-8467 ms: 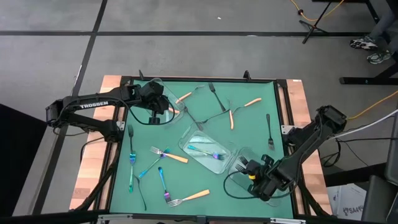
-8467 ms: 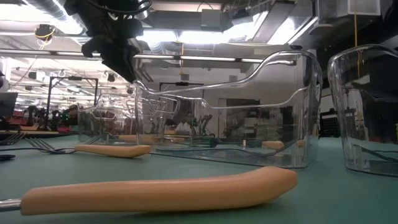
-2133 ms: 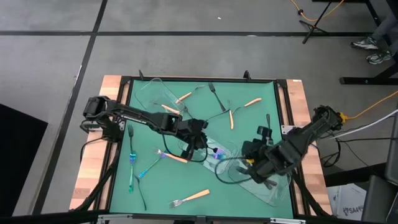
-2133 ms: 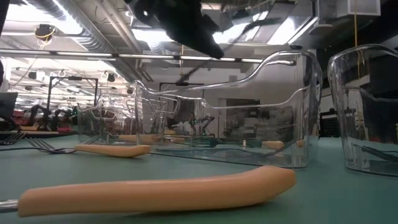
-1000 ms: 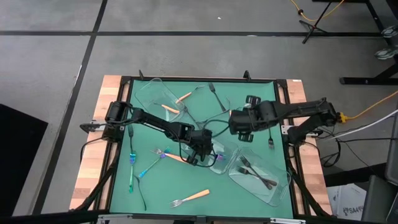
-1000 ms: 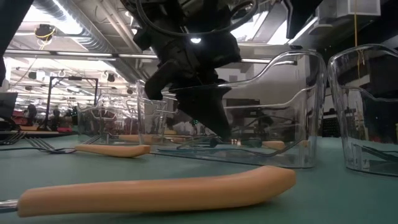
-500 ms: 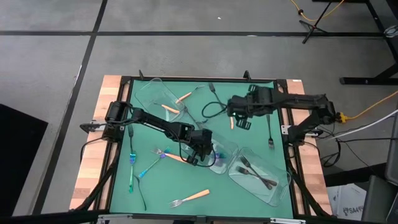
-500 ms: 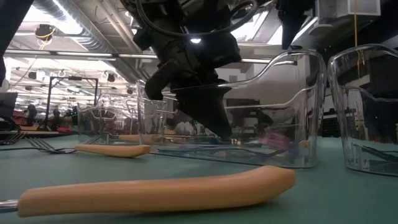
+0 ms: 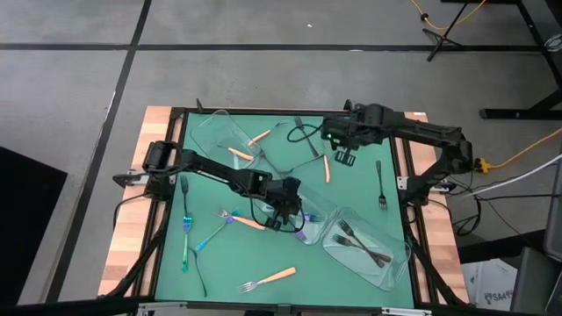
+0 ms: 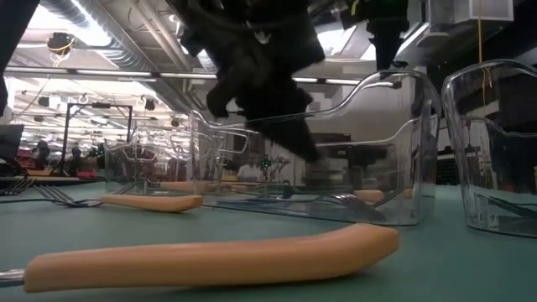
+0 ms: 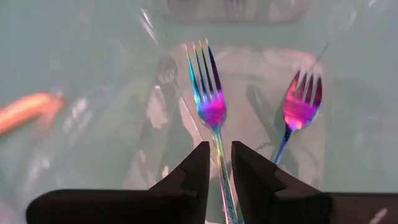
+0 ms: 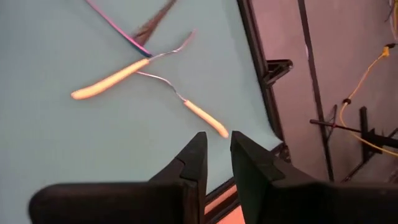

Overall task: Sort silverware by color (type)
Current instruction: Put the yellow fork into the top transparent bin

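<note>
Left wrist view — iridescent fork (image 11: 208, 102) lying in the middle clear tray (image 9: 318, 209), a second iridescent fork (image 11: 298, 109) beside it.
Left gripper (image 11: 216, 163) is hanging over the fork's handle with fingers slightly parted, gripping nothing. Right gripper (image 9: 344, 158) is hovering near the orange-handled utensil (image 9: 327, 168) at the far side of the mat, fingers narrowly parted, holding nothing. Silverware is lying scattered on the green mat (image 9: 351, 189) and in trays. Forks are likely light, stiff, slick metal — best pinched across the narrow handle at mid-length.

Glossy iridescent metal fork (image 11: 210, 106) inside a clear plastic tray (image 10: 394, 151).
</note>
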You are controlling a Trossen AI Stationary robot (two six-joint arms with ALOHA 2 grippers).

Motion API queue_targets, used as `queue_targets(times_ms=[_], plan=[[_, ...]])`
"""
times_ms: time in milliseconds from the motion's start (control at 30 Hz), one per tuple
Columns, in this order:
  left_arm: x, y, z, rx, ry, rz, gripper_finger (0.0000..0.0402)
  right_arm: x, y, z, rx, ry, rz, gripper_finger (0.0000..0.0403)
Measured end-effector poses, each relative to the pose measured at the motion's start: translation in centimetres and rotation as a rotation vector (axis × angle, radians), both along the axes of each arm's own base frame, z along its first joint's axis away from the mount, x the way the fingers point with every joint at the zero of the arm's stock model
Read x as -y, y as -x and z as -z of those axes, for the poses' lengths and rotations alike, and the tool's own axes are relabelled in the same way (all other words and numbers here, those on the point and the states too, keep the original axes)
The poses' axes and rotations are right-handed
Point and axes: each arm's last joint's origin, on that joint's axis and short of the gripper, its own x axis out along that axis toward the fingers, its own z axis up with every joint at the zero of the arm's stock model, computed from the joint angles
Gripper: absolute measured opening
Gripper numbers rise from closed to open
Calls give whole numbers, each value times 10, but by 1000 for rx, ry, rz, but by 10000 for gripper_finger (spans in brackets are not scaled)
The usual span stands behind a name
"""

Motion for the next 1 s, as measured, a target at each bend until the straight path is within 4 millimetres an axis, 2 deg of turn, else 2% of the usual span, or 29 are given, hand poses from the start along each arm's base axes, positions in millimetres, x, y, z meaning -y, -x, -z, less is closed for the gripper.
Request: queue_targets(times_ms=[400, 567, 733, 1000], plan=[[0, 12, -49, 114, 39, -11, 61, 59, 13, 1, 49, -186, -75, 62], [-3, 28, -70, 96, 39, -13, 61, 80, 22, 4, 65, -188, -45, 62], [-8, 52, -99, 86, 33, -18, 61, 94, 26, 26, 52, -220, -48, 62], [-23, 96, -144, 102, 11, -78, 61, 109, 30, 83, 55, -282, -123, 62]])
